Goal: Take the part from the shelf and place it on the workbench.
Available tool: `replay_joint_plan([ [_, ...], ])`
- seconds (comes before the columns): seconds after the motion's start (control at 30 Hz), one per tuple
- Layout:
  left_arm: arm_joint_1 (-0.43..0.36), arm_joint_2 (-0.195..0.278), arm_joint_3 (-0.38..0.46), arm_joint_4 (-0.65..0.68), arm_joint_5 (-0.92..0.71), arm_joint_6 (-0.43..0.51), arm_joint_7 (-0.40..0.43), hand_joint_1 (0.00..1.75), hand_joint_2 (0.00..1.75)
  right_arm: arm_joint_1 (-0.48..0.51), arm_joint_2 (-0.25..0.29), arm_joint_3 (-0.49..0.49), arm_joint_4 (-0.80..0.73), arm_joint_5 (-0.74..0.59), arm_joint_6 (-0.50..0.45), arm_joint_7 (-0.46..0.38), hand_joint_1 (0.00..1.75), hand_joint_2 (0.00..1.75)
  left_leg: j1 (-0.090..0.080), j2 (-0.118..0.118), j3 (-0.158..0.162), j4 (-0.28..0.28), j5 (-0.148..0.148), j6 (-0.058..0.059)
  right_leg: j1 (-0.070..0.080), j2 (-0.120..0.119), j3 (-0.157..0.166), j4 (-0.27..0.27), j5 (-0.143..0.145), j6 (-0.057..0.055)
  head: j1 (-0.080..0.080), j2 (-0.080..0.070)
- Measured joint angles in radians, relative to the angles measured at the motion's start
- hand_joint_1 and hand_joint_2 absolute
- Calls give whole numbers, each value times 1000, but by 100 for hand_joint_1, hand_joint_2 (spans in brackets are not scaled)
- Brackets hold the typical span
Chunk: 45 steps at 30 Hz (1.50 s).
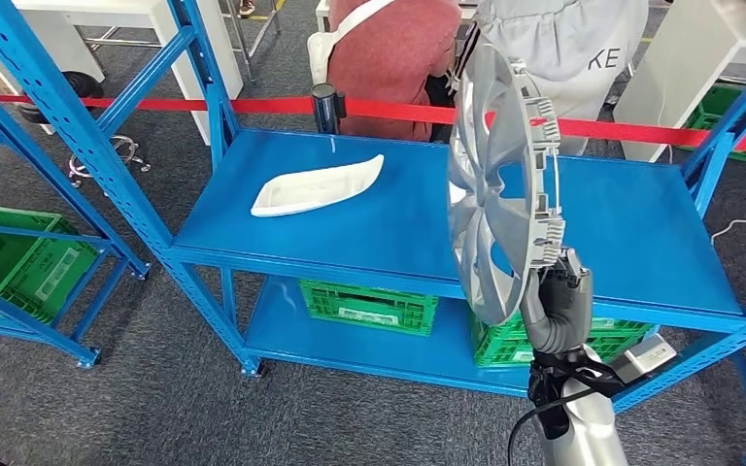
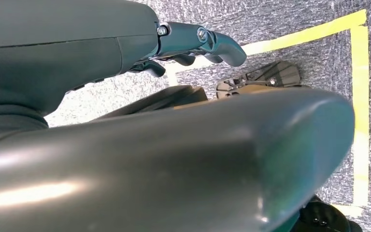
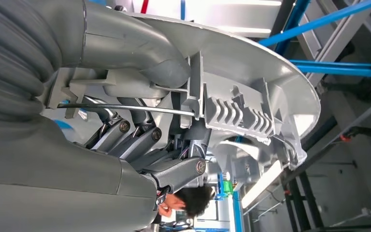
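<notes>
Grey carpet (image 1: 165,388) covers the floor, and a blue shelf (image 1: 369,223) stands on it in the head view. A red tape barrier (image 1: 253,104) runs behind the shelf. Two people (image 1: 389,49) stand just past the tape.

The right hand (image 1: 561,291) holds a big silver wheel cover (image 1: 495,194). The hand grips the cover at its low edge, and the cover stands up on its edge, above the right half of the shelf's top board. Its ribbed back side faces right. In the right wrist view the fingers (image 3: 174,171) curl round the rim of the wheel cover (image 3: 251,92), and the thumb (image 3: 140,48) presses on the other side.

A white curved part (image 1: 316,186) lies flat on the left half of the top board, well apart from the wheel cover. Green crates (image 1: 369,306) sit on the low board of the shelf. Another green crate (image 1: 19,267) sits in a second blue rack (image 1: 49,107) at the left.

The left hand (image 2: 193,46) hangs over the carpet (image 2: 294,58) in the left wrist view. Its dark fingers (image 2: 222,46) are curled a little and hold nothing. Yellow tape (image 2: 360,96) makes a line on the floor under it.
</notes>
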<state>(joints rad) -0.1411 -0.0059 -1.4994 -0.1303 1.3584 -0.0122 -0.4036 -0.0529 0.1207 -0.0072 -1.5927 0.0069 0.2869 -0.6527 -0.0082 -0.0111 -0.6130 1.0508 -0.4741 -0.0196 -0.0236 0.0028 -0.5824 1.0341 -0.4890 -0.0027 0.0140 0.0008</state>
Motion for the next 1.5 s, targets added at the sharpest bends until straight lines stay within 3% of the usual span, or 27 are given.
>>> replay_joint_plan([
  [0.03,0,1,0,0,0,0,0,0,0,0,0,2,0,0,0,0,175,175,2,1,-14,35,-26,-7,-3,-1,-2,-3,5,-6,-3,0],
  [0.1,0,0,0,0,0,0,2,0,0,1,0,4,0,0,0,0,175,175,9,2,-61,156,-100,-19,-4,-3,-9,-4,11,-11,-10,0],
  [0.17,1,1,0,0,0,0,5,0,0,1,0,5,0,1,0,0,175,175,15,3,-92,249,-137,-28,-5,-3,-16,-2,15,-10,-11,0],
  [0.2,1,1,0,0,0,0,6,0,0,1,0,5,0,1,0,0,175,175,17,3,-82,244,-128,-31,-6,-4,-19,-1,17,-8,-12,0],
  [0.23,1,1,0,0,0,0,7,0,0,1,0,5,0,1,0,0,175,175,20,4,-53,199,-103,-32,-7,-3,-21,1,19,-5,-12,0],
  [0.33,-2,1,0,0,2,0,9,0,0,-2,0,5,0,1,0,0,175,175,21,3,55,7,-39,-27,-8,-2,-25,4,25,10,-15,0],
  [0.37,-3,1,0,0,2,0,10,0,0,-4,0,6,0,2,0,0,175,175,19,2,66,-20,-35,-21,-7,-2,-27,3,28,18,-15,0],
  [0.47,-2,1,0,0,2,0,10,0,0,-9,0,6,0,2,0,0,175,175,15,1,59,-26,-25,6,-10,-1,-31,-2,37,39,-13,0],
  [0.53,-3,1,-1,0,3,-1,10,0,0,-11,0,6,0,2,-2,0,175,175,16,3,54,-31,-13,24,-11,-1,-48,38,0,46,-10,0],
  [0.63,-3,1,-1,0,2,-5,10,0,0,-11,0,7,0,2,-3,0,175,175,12,7,37,-30,0,37,-6,-2,-111,211,-111,47,-1,0],
  [0.67,-3,1,-1,0,2,-6,10,0,0,-10,1,8,0,2,-3,0,175,175,9,8,29,-28,3,39,-3,-2,-121,252,-128,45,0,0],
  [0.7,-2,1,-1,0,2,-6,10,0,0,-10,1,8,0,2,-3,0,175,175,6,8,22,-24,7,41,0,-2,-115,260,-126,42,2,0],
  [0.73,-2,1,-1,0,2,-6,10,0,0,-10,1,8,0,2,-2,0,175,175,4,8,15,-21,9,41,3,-2,-89,229,-108,37,2,0],
  [0.8,-2,0,-1,0,2,-6,11,0,0,-11,1,8,0,1,0,0,175,175,-1,7,5,-14,14,39,10,-2,-4,101,-65,21,4,0],
  [0.87,-3,-1,-1,0,3,-6,11,0,0,-13,1,9,0,0,2,0,175,175,-3,7,0,-11,20,30,19,-3,46,16,-45,8,4,0],
  [0.93,-2,-1,-1,0,3,-6,10,0,0,-16,0,10,1,0,2,0,175,175,-3,7,-2,-13,29,18,25,-3,45,3,-37,-2,4,0],
  [1.0,-2,0,-1,0,3,-6,9,0,0,-19,1,11,1,1,2,0,175,175,-2,6,-8,-6,22,5,19,-5,39,-6,-25,-13,4,0],
  [1.03,-1,0,-1,0,3,-6,9,0,0,-20,1,11,1,1,2,0,175,175,-1,6,-18,16,-1,-2,16,-6,34,-11,-17,-19,2,0],
  [1.1,-1,1,-1,0,3,-6,8,0,0,-21,1,12,2,3,2,0,175,175,5,6,-53,114,-81,-16,13,-9,19,-13,-2,-26,-4,0],
  [1.17,-1,1,-1,0,4,-6,8,0,0,-21,1,12,3,4,1,0,175,175,11,6,-82,222,-139,-25,13,-10,0,-11,12,-26,-7,0],
  [1.2,-1,1,-1,0,6,-6,8,0,0,-21,1,12,4,4,1,0,175,175,14,6,-77,241,-140,-28,12,-10,-11,-9,18,-24,-8,0],
  [1.23,-1,1,-1,0,7,-6,8,0,0,-21,1,12,5,4,1,0,175,175,16,7,-56,225,-124,-30,11,-11,-21,-7,25,-21,-9,0],
  [1.3,-2,1,-1,0,11,-6,8,0,0,-21,1,12,5,4,0,0,175,175,20,7,30,104,-80,-31,9,-11,-38,0,35,-13,-9,0],
  [1.37,-3,1,-1,0,12,-6,5,0,0,-21,1,12,5,5,0,0,175,175,17,4,97,-2,-64,-22,9,-11,-48,4,45,0,-10,0],
  [1.4,-4,1,-1,0,12,-6,4,0,0,-21,1,12,5,6,-1,0,175,175,14,2,107,-24,-65,-14,9,-10,-51,5,51,7,-10,0],
  [1.5,-3,0,-1,0,12,-6,3,0,0,-20,1,12,5,9,-3,0,175,175,10,2,94,-29,-47,14,6,-9,-58,4,61,26,-8,0],
])
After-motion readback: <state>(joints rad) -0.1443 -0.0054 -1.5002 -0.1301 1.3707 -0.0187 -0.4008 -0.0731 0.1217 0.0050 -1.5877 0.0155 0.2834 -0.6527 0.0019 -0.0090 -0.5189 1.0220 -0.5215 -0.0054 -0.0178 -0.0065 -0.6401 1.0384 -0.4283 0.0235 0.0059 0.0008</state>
